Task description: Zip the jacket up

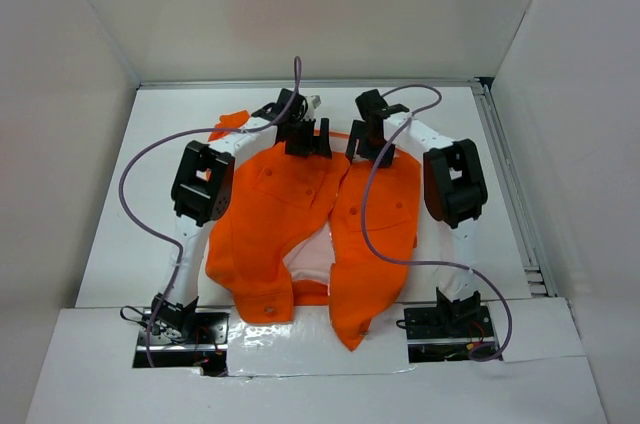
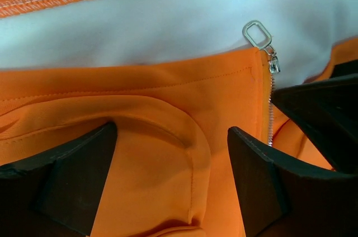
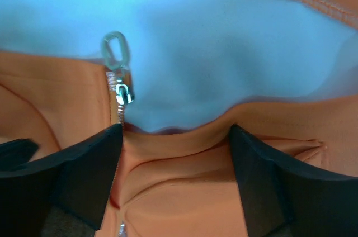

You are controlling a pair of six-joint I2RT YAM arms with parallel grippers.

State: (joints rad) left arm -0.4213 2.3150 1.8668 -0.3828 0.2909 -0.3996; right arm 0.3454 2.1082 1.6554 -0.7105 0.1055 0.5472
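The left gripper (image 2: 170, 136) and right gripper (image 3: 176, 136) both have their jaws spread wide and grip nothing. The jacket (image 1: 285, 219) lies beneath them, with orange cloth bunched in each gap. The zipper pull (image 2: 258, 34) sits ahead of both, past the left gripper's right finger and the right gripper's left finger, so outside either gap. Closing here would likely pinch only cloth. The grippers are close together, so reaching for the pull risks a knock, and loose folds could jam the slider.

White table (image 1: 118, 264) — plain white walls (image 1: 300, 4) around it
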